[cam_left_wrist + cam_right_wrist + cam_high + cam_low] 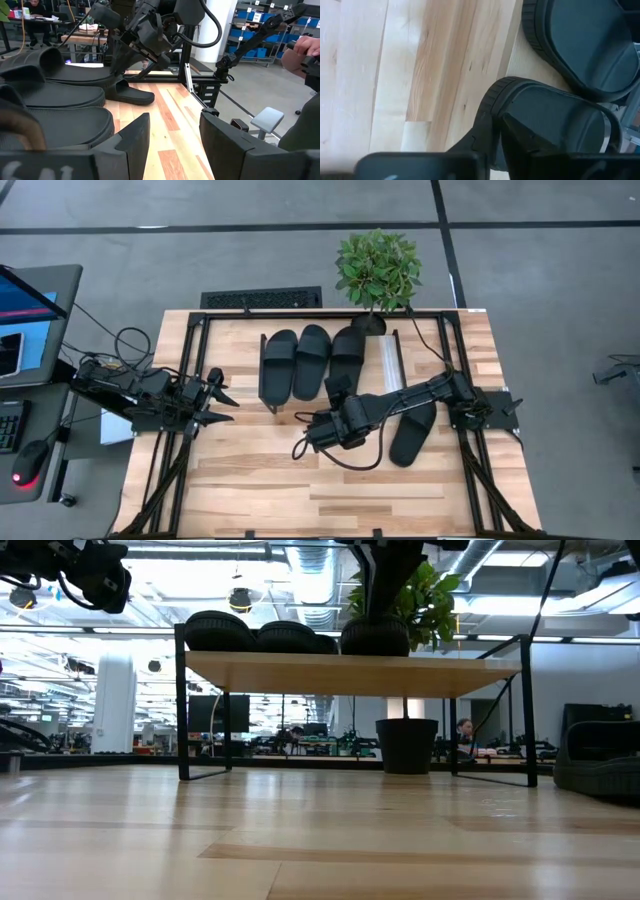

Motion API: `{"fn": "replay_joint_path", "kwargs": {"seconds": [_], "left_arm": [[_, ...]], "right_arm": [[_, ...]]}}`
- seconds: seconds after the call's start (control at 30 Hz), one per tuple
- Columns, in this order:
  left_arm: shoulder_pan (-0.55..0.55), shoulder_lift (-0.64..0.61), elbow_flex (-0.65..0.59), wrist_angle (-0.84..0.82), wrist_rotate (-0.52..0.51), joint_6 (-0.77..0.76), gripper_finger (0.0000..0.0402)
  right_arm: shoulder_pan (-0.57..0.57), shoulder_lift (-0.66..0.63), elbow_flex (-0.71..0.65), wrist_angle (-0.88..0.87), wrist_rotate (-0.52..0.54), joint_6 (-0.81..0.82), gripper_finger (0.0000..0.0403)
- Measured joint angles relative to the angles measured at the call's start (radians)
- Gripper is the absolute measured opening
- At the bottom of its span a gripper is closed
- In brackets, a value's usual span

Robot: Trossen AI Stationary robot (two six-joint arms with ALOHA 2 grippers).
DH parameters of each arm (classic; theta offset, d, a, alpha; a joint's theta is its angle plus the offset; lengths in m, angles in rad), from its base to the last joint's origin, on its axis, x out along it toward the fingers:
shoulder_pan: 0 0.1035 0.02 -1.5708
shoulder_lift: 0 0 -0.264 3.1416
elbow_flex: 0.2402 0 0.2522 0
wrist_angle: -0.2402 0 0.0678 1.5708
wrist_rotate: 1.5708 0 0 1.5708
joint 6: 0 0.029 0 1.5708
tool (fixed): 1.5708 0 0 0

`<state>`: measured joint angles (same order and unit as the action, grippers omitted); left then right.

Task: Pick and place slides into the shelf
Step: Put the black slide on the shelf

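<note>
on the left side of the table (250,480) you see the left gripper (222,402) hovering above the wood, well apart from the shelf (392,365). its fingers (132,137) stand spread, with nothing between them.

moving right, you find three slides side by side on the shelf: the first slide (278,366) nearest the left arm, the second slide (312,360) beside it, and the third slide (348,352) next over. in the low view the shelf board (350,673) rests on thin black legs, and the three slides show as dark rounded shapes on top of it.

at the near end of the third slide you see the right gripper (338,392), its arm reaching in from the right side of the table. in the right wrist view its fingers (485,132) straddle the rim of that slide, one outside the edge and one on the footbed. the jaws stand close together at the rim; you cannot tell whether they are pinching it or just parted from it.

further right, the fourth slide (413,432) lies on the table, partly under the right arm and just beside the shelf. a potted plant (378,270) stands at the far edge of the table, behind the shelf.
</note>
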<state>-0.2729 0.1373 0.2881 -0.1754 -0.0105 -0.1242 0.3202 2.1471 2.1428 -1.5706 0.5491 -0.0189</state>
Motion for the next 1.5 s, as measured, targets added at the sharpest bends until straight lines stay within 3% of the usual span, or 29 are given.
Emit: {"fn": "replay_joint_path", "kwargs": {"seconds": [0.47,0.7,0.87,1.07,1.2,1.37,1.5], "left_arm": [[0.0,0.0,0.0,-0.001,0.001,0.0,0.016],[0.0,0.0,0.0,-0.001,0.004,0.0,0.016],[0.0,0.0,0.0,-0.001,0.003,0.0,0.016],[0.0,0.0,0.0,-0.007,0.003,0.0,0.016],[0.0,0.0,0.0,-0.017,0.002,0.0,0.016],[0.0,0.0,0.0,-0.017,0.003,-0.002,0.016],[0.0,0.0,0.0,-0.021,0.003,-0.006,0.016]], "right_arm": [[-0.008,0.0,-0.001,0.0,0.025,0.015,0.0158],[0.005,-0.001,-0.001,0.0,0.029,-0.014,0.0195],[0.04,-0.001,0.005,-0.002,0.097,-0.042,0.0198],[0.11,-0.082,0.034,-0.001,0.345,-0.029,0.018],[0.151,-0.194,0.034,0.0,0.465,0.113,0.0167],[0.167,-0.354,0.02,0.001,0.403,0.316,0.0153],[0.163,-0.485,-0.109,0.001,0.298,0.403,0.014]]}}
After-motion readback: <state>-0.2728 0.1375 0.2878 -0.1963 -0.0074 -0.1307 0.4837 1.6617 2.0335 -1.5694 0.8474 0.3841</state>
